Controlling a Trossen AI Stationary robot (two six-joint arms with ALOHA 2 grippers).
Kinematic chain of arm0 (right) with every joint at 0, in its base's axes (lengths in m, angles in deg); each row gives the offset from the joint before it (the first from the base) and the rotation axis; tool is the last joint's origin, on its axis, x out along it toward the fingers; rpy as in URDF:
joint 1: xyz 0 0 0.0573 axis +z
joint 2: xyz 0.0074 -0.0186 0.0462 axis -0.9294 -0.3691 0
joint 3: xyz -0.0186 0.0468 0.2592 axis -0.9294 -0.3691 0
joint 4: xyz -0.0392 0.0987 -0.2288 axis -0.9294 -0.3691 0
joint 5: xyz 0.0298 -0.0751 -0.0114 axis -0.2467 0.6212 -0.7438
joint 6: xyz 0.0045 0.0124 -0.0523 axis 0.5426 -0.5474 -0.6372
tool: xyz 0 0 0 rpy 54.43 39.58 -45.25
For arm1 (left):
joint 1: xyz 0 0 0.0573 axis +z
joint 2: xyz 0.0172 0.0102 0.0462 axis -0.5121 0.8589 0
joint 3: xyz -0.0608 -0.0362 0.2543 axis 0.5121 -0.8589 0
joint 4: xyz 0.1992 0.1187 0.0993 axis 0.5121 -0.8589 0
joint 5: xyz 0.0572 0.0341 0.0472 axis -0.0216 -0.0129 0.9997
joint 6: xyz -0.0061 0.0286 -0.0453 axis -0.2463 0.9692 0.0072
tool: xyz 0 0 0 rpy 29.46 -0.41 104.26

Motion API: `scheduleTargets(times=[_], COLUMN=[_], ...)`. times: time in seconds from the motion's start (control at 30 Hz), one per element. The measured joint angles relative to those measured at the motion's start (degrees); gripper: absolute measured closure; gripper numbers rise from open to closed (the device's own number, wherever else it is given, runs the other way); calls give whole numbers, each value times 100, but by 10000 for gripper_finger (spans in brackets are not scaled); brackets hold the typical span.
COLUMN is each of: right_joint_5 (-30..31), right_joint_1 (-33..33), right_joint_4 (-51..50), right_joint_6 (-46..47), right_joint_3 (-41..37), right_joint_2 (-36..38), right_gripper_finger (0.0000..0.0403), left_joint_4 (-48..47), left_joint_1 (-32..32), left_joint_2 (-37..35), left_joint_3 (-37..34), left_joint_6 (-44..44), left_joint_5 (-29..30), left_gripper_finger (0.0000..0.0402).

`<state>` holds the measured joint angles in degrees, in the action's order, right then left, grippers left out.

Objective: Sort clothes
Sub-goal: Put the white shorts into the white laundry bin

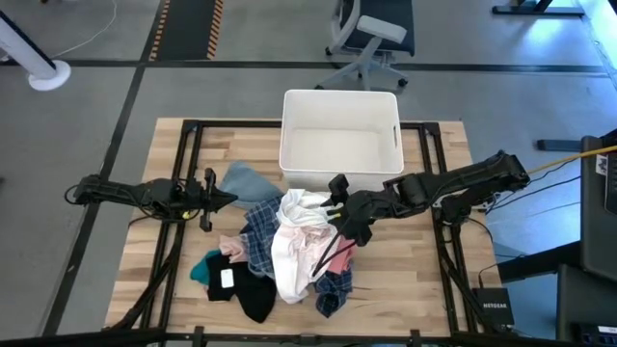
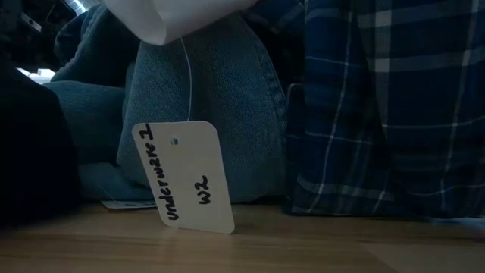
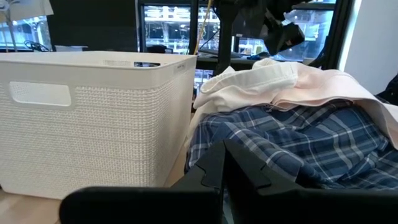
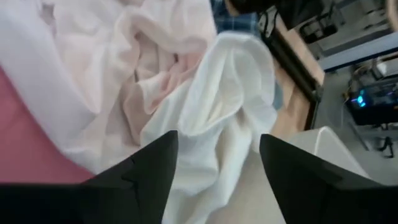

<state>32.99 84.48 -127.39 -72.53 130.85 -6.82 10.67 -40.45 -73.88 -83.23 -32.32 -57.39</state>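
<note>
The right gripper (fingers spread apart) is held over the clothes, near the white bin; the left gripper is closed.

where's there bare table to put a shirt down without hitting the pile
Free: the wood right of the clothes pile, under the right arm, toward the table edge; also the strip left of the bin. The bin looks empty. Crowded: the middle, where the pile reaches the bin's front wall, with the right gripper over it and the left gripper alongside.
</note>
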Motion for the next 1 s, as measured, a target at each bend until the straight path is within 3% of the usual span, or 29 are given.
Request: scheduleTargets(times=[0.5,0.73,0.87,1.0], right_joint_5=[-311,60,74,83], right_joint_1=[-4,-4,-4,-2], right_joint_4=[516,654,611,595], right_joint_6=[-97,-595,-653,-842], right_joint_3=[-338,-338,-247,-39], right_joint_2=[-383,-632,-627,-621], right_gripper_finger=[151,152,187,258], left_joint_4=[0,-1,0,0], left_joint_1=[0,0,0,0], left_joint_2=[0,0,0,0], left_joint_3=[0,0,0,0], left_joint_6=[0,0,0,0], left_joint_5=[0,-2,-3,-1], left_gripper_finger=[400,400,400,400])
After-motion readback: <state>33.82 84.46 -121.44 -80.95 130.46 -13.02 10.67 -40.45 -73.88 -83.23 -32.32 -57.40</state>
